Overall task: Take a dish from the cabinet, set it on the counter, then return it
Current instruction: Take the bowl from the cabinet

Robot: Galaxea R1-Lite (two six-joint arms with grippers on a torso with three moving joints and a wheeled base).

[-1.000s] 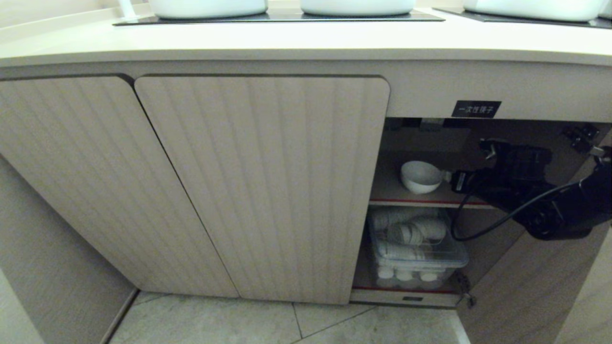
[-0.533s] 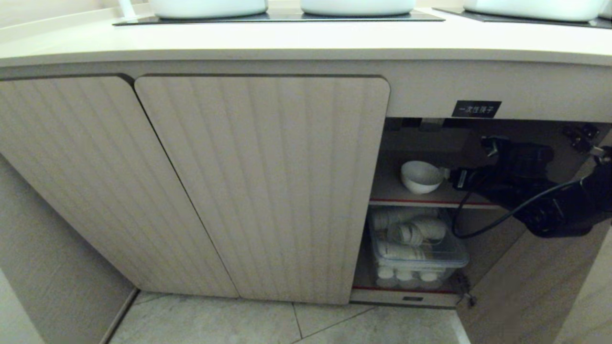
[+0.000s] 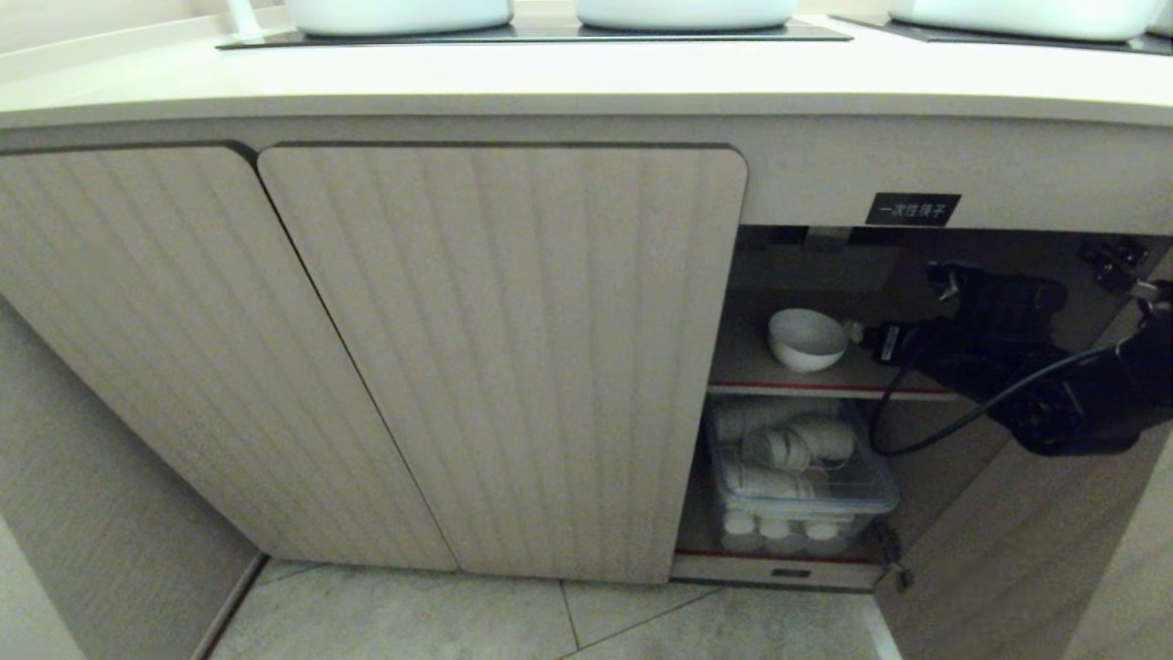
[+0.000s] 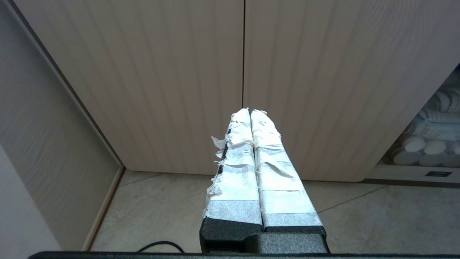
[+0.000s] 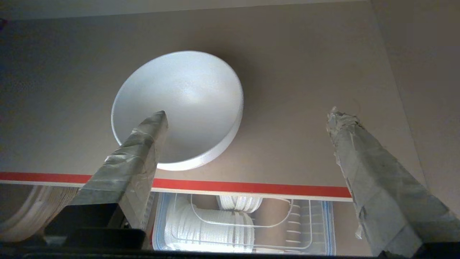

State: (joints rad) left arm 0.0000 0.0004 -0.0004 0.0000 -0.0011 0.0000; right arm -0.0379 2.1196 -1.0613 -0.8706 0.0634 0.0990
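The dish (image 3: 806, 338), a small plain white bowl, sits upright on the upper red-edged shelf (image 3: 825, 389) inside the open right compartment of the cabinet (image 3: 513, 367). The right hand (image 5: 248, 118) reaches into that compartment at shelf height, just beside the dish on its right as the head camera sees it. Its two tape-wrapped fingers (image 5: 363, 151) are spread wide and grip nothing. In the right wrist view one finger overlaps the bowl's near rim, while the other stands well clear over bare shelf; whether that nearer finger touches the rim cannot be told.

Below the shelf, a clear plastic box (image 3: 797, 477) holds stacks of white disposable cups. The bench (image 3: 586, 78) above the cabinet carries large white pots (image 3: 683, 11) on black cooktop panels.

The left hand (image 4: 250, 112) hangs low in front of the closed ribbed doors, over the tiled floor (image 4: 161, 208), with its taped fingers pressed together and empty.
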